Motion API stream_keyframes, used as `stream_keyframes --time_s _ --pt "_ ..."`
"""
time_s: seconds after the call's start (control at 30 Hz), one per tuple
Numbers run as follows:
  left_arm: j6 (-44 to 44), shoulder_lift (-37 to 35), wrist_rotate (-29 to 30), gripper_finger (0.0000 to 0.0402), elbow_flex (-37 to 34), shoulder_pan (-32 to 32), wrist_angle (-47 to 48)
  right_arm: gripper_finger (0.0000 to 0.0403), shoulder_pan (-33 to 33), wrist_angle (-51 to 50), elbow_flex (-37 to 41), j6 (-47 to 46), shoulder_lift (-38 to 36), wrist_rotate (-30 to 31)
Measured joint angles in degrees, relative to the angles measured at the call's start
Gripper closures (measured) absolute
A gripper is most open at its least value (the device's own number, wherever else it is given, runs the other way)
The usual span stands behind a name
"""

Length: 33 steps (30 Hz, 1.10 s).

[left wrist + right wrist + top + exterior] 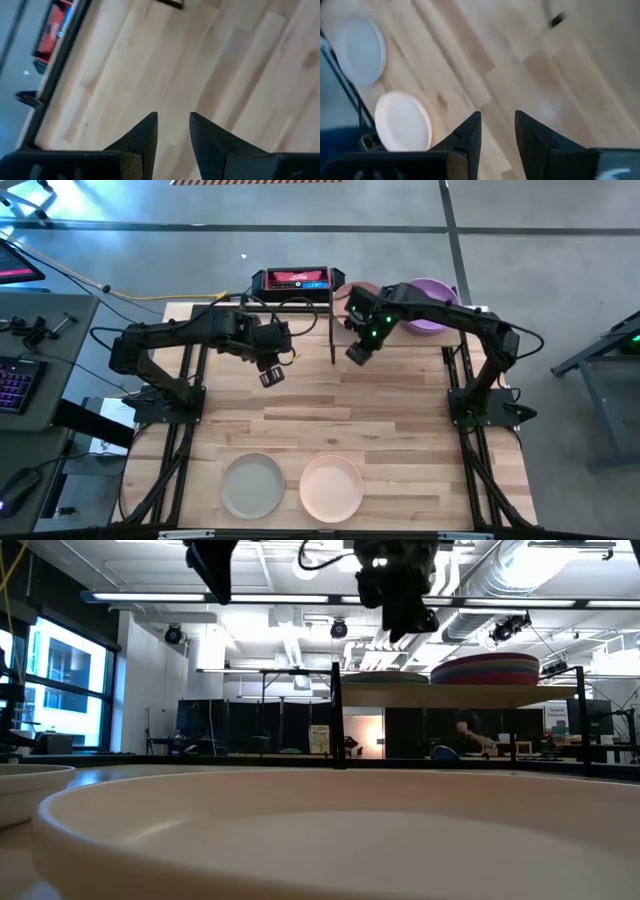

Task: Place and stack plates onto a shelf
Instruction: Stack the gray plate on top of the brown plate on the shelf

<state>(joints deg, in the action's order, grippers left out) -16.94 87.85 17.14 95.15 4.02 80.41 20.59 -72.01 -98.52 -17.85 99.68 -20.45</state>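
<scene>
On the shelf behind our right gripper sits a pile of plates with a purple plate on top — we put them there so they stack up neat. From the low view the pile looks flat and tidy on the wood board.

Two plates are not stacked yet. They lie well apart from both grippers, at the near edge of the table: a grey-beige plate and, just beside it, a peach plate. We judge they wait there so we can fetch them one by one.

Our right gripper hangs in the air in front of the shelf. Its fingers stand a little apart and hold nothing.

Our left gripper hangs in the air too, beside the shelf post. Its fingers are a bit apart with only bare table under them — nothing held.
</scene>
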Motion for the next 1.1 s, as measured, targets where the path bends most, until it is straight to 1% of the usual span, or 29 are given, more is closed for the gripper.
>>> stream_keyframes --time_s 0.3,0.5,0.63,0.73,0.93,1.1 --pt "-7.07 -0.16 -0.31 0.03 -0.88 -7.06 2.34 0.0306 -9.35 1.57 0.0 -1.25 0.07 1.04" --pt "-14.78 -1.7 -0.45 0.03 -10.54 -14.8 1.79 0.0306 -14.69 1.98 0.0 -6.82 0.09 7.77" --pt "-18.24 -1.77 -3.24 0.03 -15.97 -20.25 0.4 0.0306 -17.41 2.91 0.0 -10.46 0.09 8.48" --pt "-21.08 -1.83 -3.73 0.03 -19.34 -25.12 0.2 0.0306 -19.25 3.56 0.0 -12.19 0.09 8.84" --pt "-27.62 -1.9 -3.75 0.03 -25.43 -34.58 -5.39 0.0306 -22.39 3.74 0.0 -16.68 0.09 13.36" --pt "-29.83 -1.9 -3.62 0.03 -29.75 -40.45 -11.94 0.0306 -24.66 3.72 0.0 -18.2 0.09 14.18"
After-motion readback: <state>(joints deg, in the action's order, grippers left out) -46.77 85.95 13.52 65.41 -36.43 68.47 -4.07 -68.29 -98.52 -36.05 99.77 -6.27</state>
